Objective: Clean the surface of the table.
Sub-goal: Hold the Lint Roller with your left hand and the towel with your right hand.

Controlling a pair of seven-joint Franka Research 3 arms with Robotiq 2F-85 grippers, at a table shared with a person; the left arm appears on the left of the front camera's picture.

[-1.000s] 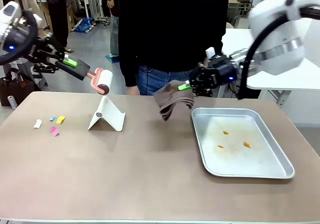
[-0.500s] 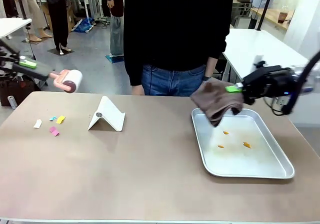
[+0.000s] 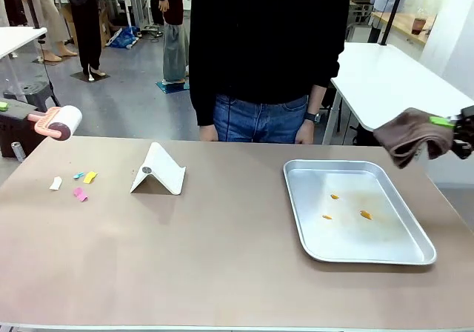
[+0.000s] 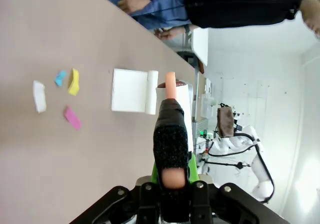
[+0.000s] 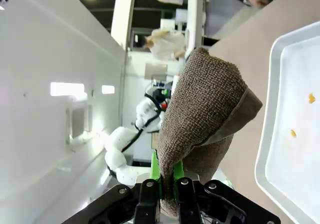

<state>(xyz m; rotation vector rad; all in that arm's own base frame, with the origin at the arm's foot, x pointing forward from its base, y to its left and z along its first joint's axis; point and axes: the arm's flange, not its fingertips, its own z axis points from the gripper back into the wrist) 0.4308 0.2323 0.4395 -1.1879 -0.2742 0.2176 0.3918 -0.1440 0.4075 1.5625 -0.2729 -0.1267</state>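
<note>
Fingers of left gripper (image 4: 172, 176) tight around lint roller (image 3: 58, 122), those of right gripper (image 5: 167, 181) around brown cloth (image 3: 411, 133)

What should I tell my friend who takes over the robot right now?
Left gripper: shut on the roller, held in the air off the table's left end.
Right gripper: shut on the cloth, held in the air past the table's right end.
On the table: paper scraps at the left, a white stand beside them, a tray at the right with orange crumbs.
Done: both tools picked up.
Left: scraps not yet rolled up, no wiping to see.
</note>
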